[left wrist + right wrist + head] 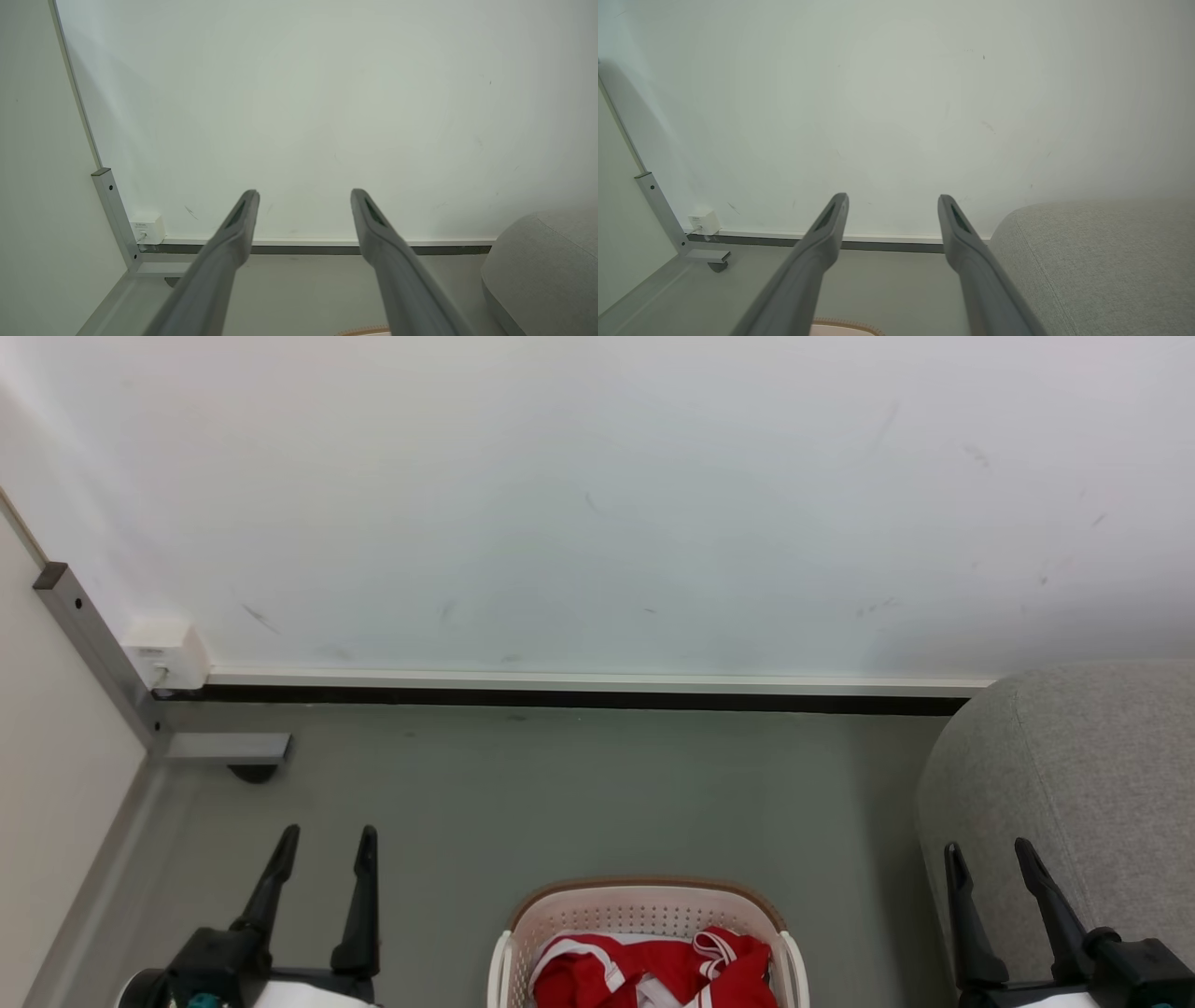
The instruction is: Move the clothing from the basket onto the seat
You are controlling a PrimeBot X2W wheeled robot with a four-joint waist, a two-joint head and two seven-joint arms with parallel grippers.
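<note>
The grey floor (560,793) carried a cream laundry basket (644,907) at 6 o'clock, a light grey sofa (1083,775) at 4 o'clock, apart from the basket, and a metal frame foot (229,748) at 9 o'clock.

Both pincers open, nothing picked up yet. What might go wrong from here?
The bright red garment with white trim lies bunched in the cream perforated plastic basket, partly cut off at the head view's bottom edge; a grab may catch only a fold and drag the basket. The right pincer sits close to the light grey fabric sofa; swinging across might brush its rounded edge.
</note>
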